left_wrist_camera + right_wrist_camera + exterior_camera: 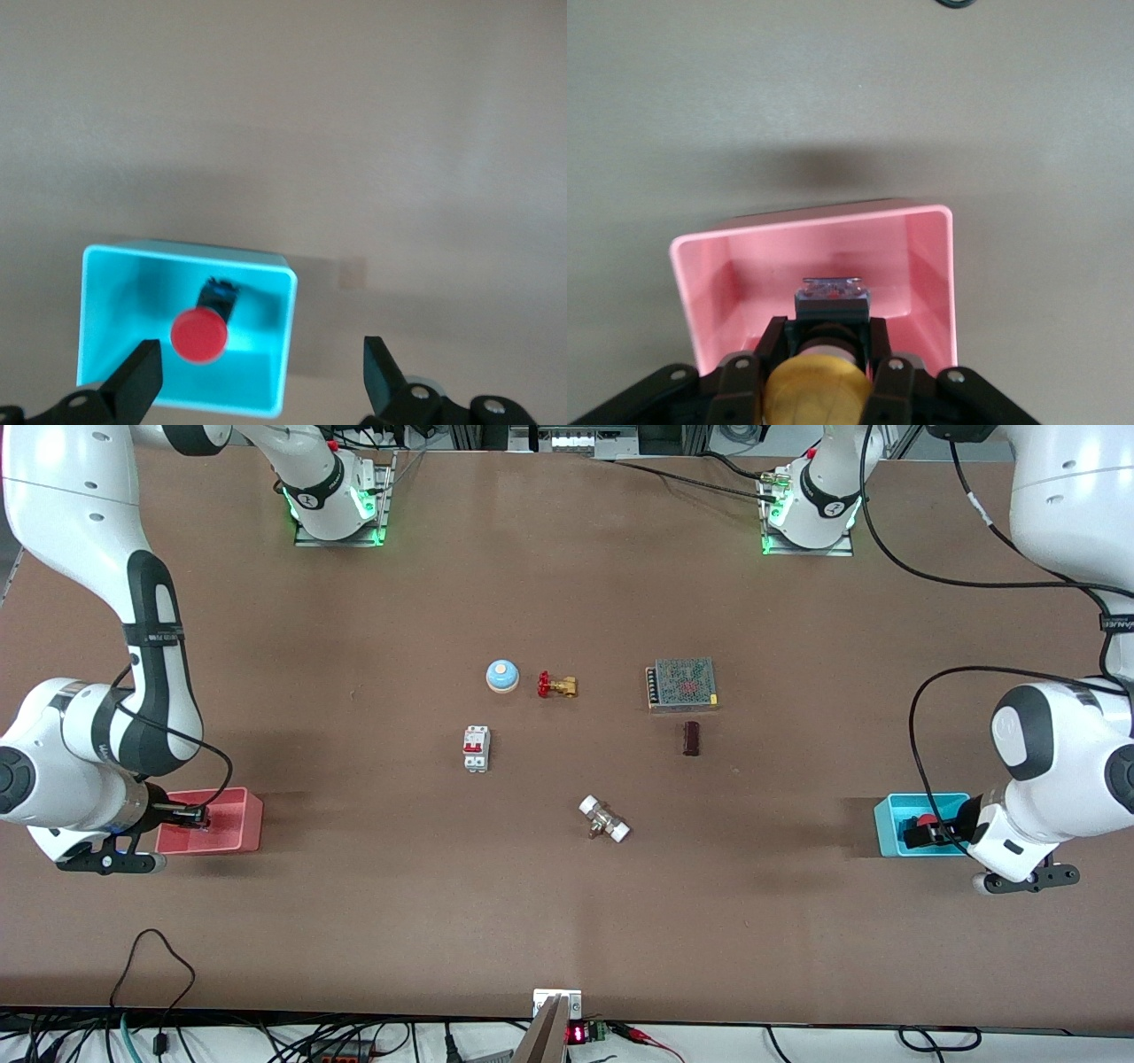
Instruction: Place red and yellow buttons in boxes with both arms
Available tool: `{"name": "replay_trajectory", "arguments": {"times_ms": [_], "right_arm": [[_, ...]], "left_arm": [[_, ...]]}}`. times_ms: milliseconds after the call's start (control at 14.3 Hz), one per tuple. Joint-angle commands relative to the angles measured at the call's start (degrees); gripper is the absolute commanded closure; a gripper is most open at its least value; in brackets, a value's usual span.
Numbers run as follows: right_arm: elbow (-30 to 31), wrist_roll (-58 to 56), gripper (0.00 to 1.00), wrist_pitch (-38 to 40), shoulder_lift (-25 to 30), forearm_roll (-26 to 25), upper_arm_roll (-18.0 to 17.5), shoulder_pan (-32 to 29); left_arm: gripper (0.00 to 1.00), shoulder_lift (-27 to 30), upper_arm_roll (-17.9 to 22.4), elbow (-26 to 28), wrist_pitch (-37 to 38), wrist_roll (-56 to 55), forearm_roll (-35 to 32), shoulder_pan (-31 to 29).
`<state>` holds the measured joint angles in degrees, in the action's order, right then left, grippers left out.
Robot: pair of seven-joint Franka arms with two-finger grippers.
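The right gripper (822,376) is over the pink-red bin (926,257), its fingers (897,376) clamped on the yellow-orange button (815,394) by its black body. The button's cap faces the camera, with its grey terminal end pointing down into the bin. The bin sits on the brown table (833,88).

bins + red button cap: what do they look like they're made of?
Cyan bin: looks like moulded plastic, smooth walls with a light sheen, rounded rim.
Pink bin: same look, one-piece plastic, semi-gloss, opaque right up to the rim.
Red button, lying in the cyan bin under the open left gripper: the cap looks like matte plastic, evenly coloured with no glare; the body is dark, material unclear.
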<state>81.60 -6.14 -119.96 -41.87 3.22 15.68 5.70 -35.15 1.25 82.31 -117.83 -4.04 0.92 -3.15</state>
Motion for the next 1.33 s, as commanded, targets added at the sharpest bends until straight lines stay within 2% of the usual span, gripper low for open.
{"name": "replay_trajectory", "arguments": {"times_ms": [0,420,699,979,1049,1119,1189,1259], "right_arm": [[-2.3,-0.8,0.66,-0.1,-2.3,0.6,-0.9,-1.0],[-2.3,-0.9,0.66,-0.2,-3.9,3.2,-1.1,-1.5],[-2.3,-0.9,0.65,-0.7,-5.2,5.7,-1.2,-1.7],[-2.3,-1.4,0.62,-1.1,-5.7,5.7,-1.2,-1.7],[-2.3,-1.2,0.46,-1.2,-5.8,5.7,-1.2,-1.7],[-2.3,-0.6,0.09,-1.2,-5.8,5.8,-1.2,-1.8],[-2.4,-0.7,0.00,-1.1,-5.7,5.9,-1.2,-1.7],[-2.4,-0.8,0.00,-1.0,-5.2,5.9,-1.2,-1.6]], "left_arm": [[0.00,6.4,0.0,1.1,5.8,-2.4,-1.3,2.0],[0.00,18.4,-0.3,1.4,18.8,-2.3,-1.3,2.3],[0.00,24.4,-0.3,2.7,22.0,-0.6,-1.3,2.0],[0.00,30.4,-0.3,3.0,26.1,2.4,-1.3,1.8],[0.00,31.4,-0.3,3.0,26.6,2.4,-1.3,1.8],[0.00,32.4,-0.3,3.0,26.9,2.4,-1.3,1.8],[0.00,33.2,-0.4,3.0,27.0,2.5,-1.3,1.8],[0.00,33.7,-0.4,3.1,27.0,2.5,-1.3,1.8]]}}
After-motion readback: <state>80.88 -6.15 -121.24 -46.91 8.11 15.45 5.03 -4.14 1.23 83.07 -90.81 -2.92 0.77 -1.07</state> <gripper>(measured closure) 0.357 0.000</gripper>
